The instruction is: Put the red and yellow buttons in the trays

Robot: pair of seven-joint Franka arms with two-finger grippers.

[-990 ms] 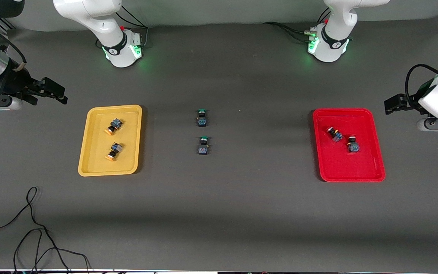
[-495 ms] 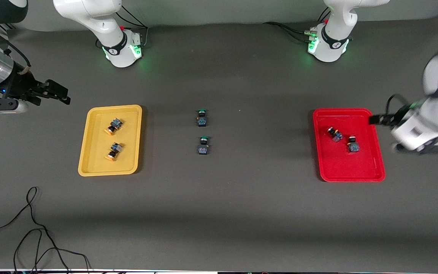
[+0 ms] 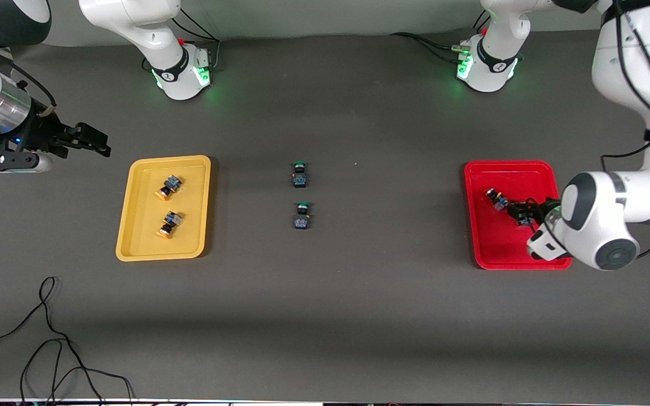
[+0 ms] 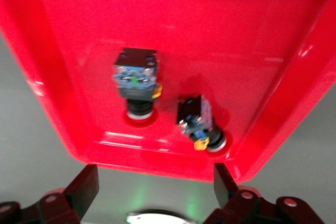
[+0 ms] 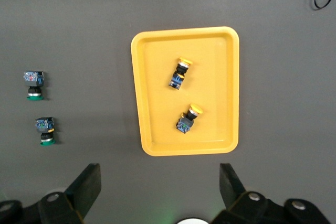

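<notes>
Left pincer gapes over the red tray's rim.

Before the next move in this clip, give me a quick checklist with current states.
1. Both yellow-capped buttons lie in the yellow tray: ok.
2. Both red-capped buttons lie in the red tray: ok.
3. Green-capped buttons left on the table between the trays: ok.
4. Left pincer open and empty, over the red tray: ok.
5. Right pincer open and empty, away from the yellow tray: ok.
6. Whether the left pincer touches a button: it does not.
</notes>
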